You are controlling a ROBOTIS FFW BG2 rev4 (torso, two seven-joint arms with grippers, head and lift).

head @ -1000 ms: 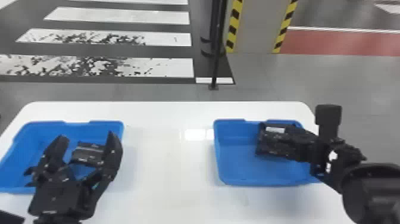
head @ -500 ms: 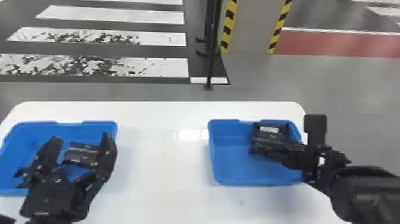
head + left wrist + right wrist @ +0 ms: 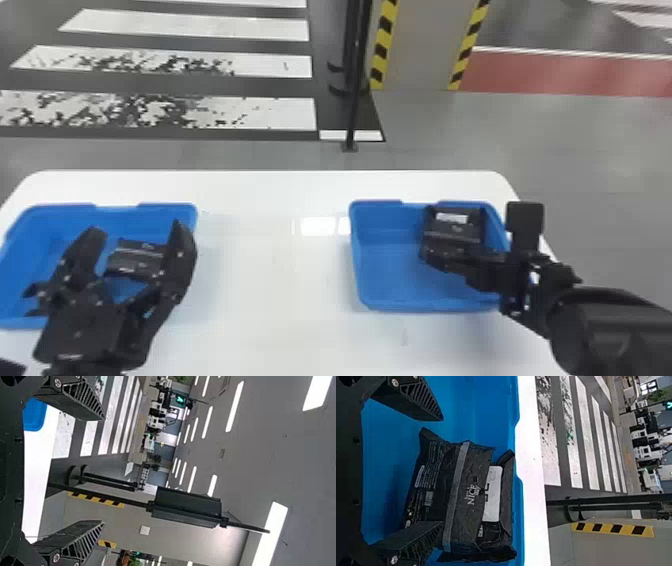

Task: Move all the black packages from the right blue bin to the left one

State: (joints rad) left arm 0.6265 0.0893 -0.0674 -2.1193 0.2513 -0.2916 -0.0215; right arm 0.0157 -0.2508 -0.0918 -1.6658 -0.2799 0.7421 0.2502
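Holds the left gripper (image 3: 136,228) above the left one (image 3: 180,214) of two blue bins, with fingers spread wide and gripping nothing. Has the right gripper (image 3: 477,269) at the right blue bin (image 3: 367,304), likewise spread, with one finger (image 3: 421,538) over an edge of the grouped black packages (image 3: 452,230); cannot tell whether touching. Keeps these in the right bin's far right part, overlapping, with a white label (image 3: 493,494) on the piece toward the far wall. Has another black package (image 3: 135,257) in the left bin, seen between the left gripper's fingers from the head view. Sets both bins, well apart, on a white table (image 3: 275,280). Beyond, shows a black pole (image 3: 353,110), white crossing stripes (image 3: 287,115), yellow-and-black edging (image 3: 382,55) and red floor (image 3: 565,75).
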